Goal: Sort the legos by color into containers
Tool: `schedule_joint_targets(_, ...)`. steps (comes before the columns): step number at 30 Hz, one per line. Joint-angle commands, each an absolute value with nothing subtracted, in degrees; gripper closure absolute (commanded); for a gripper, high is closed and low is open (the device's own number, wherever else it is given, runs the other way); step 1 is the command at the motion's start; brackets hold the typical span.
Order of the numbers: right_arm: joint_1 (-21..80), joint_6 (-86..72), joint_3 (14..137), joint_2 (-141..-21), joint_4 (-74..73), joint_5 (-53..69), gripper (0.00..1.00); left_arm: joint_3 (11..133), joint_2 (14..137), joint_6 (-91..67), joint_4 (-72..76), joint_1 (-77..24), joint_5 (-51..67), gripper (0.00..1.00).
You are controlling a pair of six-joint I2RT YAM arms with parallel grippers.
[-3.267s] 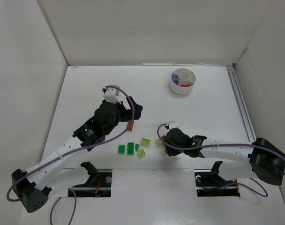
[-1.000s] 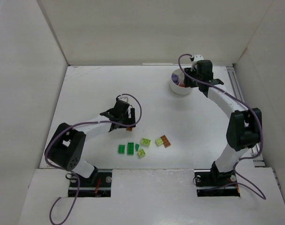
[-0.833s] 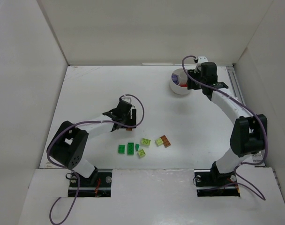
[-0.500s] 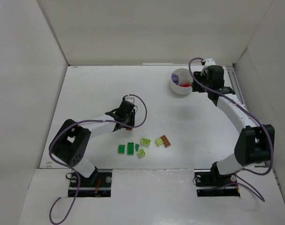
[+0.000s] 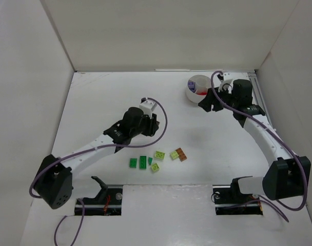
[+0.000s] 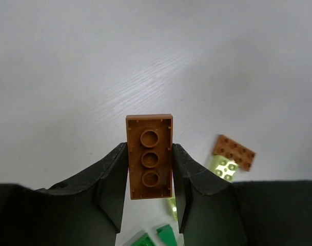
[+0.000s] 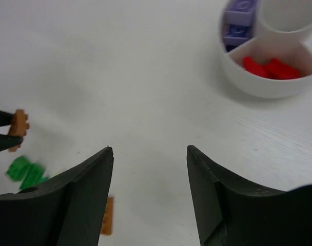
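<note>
Overhead, the left gripper [image 6: 150, 154] hides the orange-brown brick [image 6: 149, 128] it pinches; the right gripper [image 7: 149, 148] gapes empty.

An orange-brown plate [image 6: 149, 156] stood on end, hollow underside showing, pinched in the left pincer [image 6: 149, 170]. Low in the middle of the top view lay dark green bricks [image 5: 143, 161], lime bricks [image 5: 159, 154] and a second orange-brown plate [image 5: 181, 154]. At upper right, the white dish [image 5: 193, 97] held red bricks [image 7: 271, 68] and lavender bricks [image 7: 238, 20] in separate wedges.

Lab setup: white table [image 5: 212, 133], enclosing panels [image 5: 161, 31]
</note>
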State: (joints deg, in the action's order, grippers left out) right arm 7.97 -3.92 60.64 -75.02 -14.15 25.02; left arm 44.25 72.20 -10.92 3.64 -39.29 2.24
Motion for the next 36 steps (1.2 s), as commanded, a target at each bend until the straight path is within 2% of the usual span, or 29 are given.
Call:
schedule_joint_targets(1,10.44,-5.36,60.12,-73.83,-14.50,45.94,0.35,44.99,67.77,-1.33,8.61,-40.87,12.20,0.73)
schedule_joint_targets(5,16.93,-4.83,63.79,-74.88,-18.71,49.39,0.32,47.80,66.97,3.59,6.34,-43.94,14.06,0.73)
schedule_joint_targets(9,22.67,-5.62,66.62,-77.07,-21.53,45.88,0.32,51.23,68.20,6.24,2.55,-48.08,12.22,0.75)
schedule_joint_targets(14,25.75,-6.94,68.55,-80.50,-22.85,44.66,0.32,51.77,68.20,7.47,3.43,-51.94,7.74,0.76)
schedule_joint_targets(24,30.05,-7.56,68.55,-81.65,-25.22,43.42,0.37,50.10,64.86,6.42,5.54,-51.94,6.16,0.77)
schedule_joint_targets(26,30.84,-7.56,68.55,-81.65,-24.70,42.81,0.44,49.57,64.25,6.42,6.06,-52.47,6.15,0.77)
schedule_joint_targets(27,31.46,-8.34,68.55,-81.65,-23.65,42.80,0.50,49.57,64.25,6.42,6.06,-52.47,6.15,0.77)
schedule_joint_targets(28,31.46,-8.87,68.03,-81.65,-22.69,42.80,0.63,49.57,64.25,6.42,6.06,-52.47,6.15,0.77)
schedule_joint_targets(32,31.99,-11.95,66.45,-81.12,-17.15,42.80,0.79,49.04,64.25,6.94,6.06,-52.47,6.15,0.76)
schedule_joint_targets(33,31.99,-13.00,65.75,-81.12,-15.14,42.80,0.84,49.04,64.25,6.94,6.06,-52.47,6.15,0.72)
schedule_joint_targets(34,31.99,-13.01,65.13,-80.43,-14.33,42.80,0.87,49.04,64.25,6.94,6.06,-52.47,6.15,0.63)
schedule_joint_targets(35,31.99,-13.01,65.13,-80.42,-14.33,41.93,1.00,49.04,64.25,6.42,6.06,-52.47,6.15,0.55)
schedule_joint_targets(36,31.99,-13.01,65.13,-79.72,-14.33,41.23,1.00,49.04,64.25,5.81,6.06,-52.47,6.15,0.44)
